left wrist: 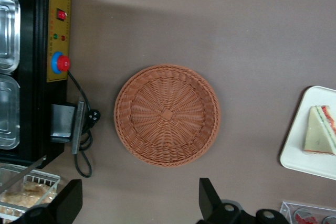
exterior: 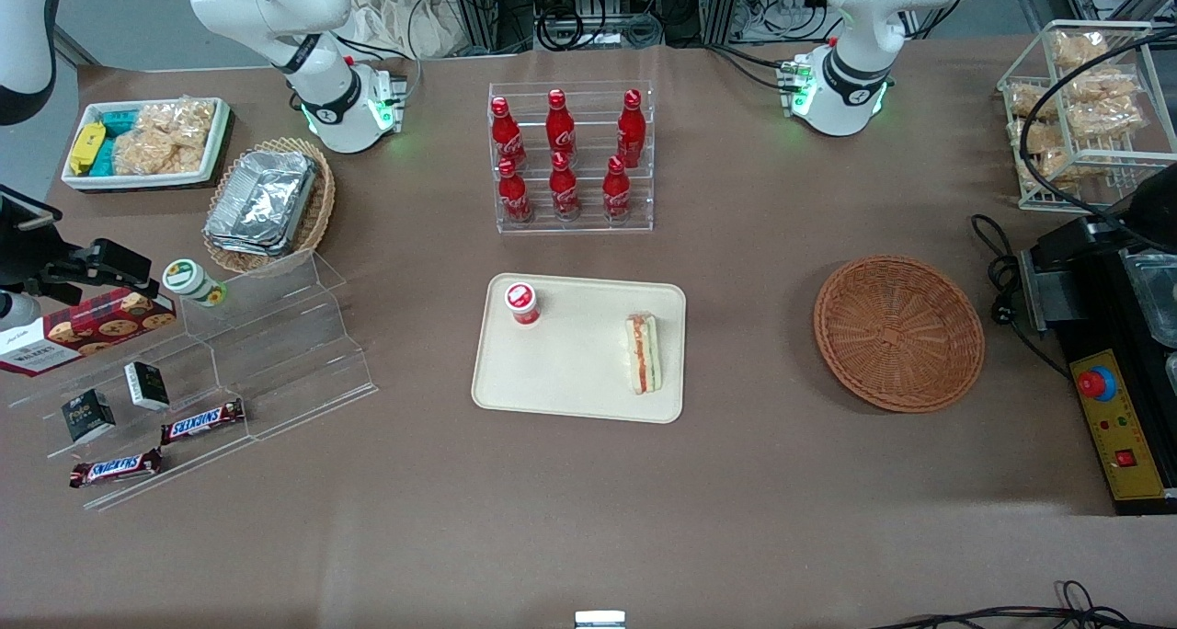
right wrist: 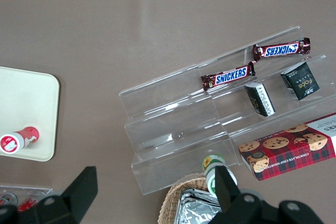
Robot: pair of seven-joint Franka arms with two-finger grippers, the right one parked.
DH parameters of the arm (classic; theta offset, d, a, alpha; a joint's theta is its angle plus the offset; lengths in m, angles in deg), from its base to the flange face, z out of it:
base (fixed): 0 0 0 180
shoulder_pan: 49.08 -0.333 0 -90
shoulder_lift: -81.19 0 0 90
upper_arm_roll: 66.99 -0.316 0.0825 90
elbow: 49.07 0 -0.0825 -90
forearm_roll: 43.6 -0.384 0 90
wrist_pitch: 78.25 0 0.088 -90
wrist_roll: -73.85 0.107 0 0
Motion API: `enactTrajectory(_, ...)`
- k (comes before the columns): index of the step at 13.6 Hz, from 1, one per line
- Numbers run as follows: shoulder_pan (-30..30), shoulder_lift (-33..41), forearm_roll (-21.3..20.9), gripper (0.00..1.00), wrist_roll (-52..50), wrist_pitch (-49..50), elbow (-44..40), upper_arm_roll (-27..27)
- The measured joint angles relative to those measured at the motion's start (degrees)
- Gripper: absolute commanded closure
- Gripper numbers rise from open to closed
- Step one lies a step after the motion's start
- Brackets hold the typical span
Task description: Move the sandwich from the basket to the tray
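Judging this done: my sandwich (exterior: 644,352) lies on the tray (exterior: 570,381) at its three o'clock edge, basket (exterior: 898,332) empty, gripper (left wrist: 140,203) above it, fingers (left wrist: 207,199) apart.

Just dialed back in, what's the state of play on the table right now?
The sandwich already lies on the cream tray, near the edge toward the working arm's end, with a small red-capped bottle also standing on the tray. The reddish-brown wicker basket holds nothing. The left arm's gripper hangs open above the table beside the basket, holding nothing.
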Motion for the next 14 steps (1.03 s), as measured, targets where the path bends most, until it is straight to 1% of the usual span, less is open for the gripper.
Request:
enactTrajectory(2,0.8,0.0,2.5,0.00,4.0,0.0,0.0,-3.6)
enactTrajectory(4,1.5,0.0,3.5,0.00,6.4,0.0,0.0,-6.3)
enactTrajectory(6,2.3,0.0,3.5,0.00,6.7,0.0,0.0,-6.7)
enactTrajectory(9,5.3,0.1,3.5,0.00,6.0,0.0,0.0,-6.6)
enactTrajectory(14,5.8,0.7,3.5,0.00,4.9,0.1,0.0,-5.9)
